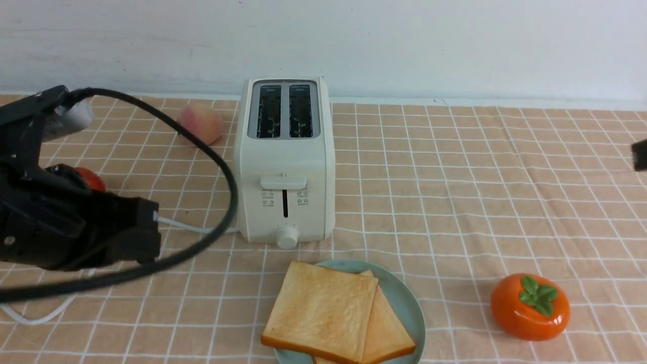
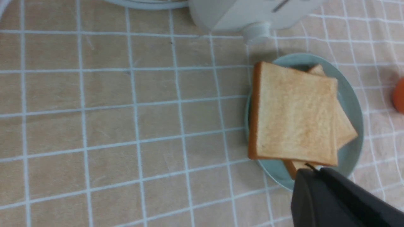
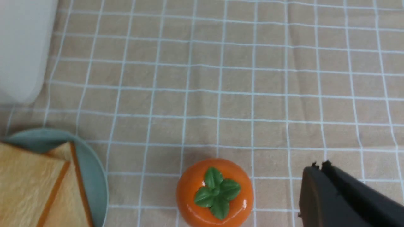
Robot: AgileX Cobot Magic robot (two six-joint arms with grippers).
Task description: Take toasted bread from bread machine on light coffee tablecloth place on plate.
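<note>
Light coffee tablecloth (image 1: pixel 455 177) — plate (image 1: pixel 404 299) holds both toasted bread (image 1: pixel 323 311) slices; left fingers (image 2: pixel 311 192), right fingers (image 3: pixel 315 192) closed, empty.

Our left arm (image 1: pixel 71 227) is raised at the left side. Our left gripper (image 2: pixel 315 171) has its jaws pressed together, holding nothing. Our right arm (image 1: pixel 640 154) barely shows at the right edge, and our right gripper (image 3: pixel 319 165) is likewise closed and empty.
</note>
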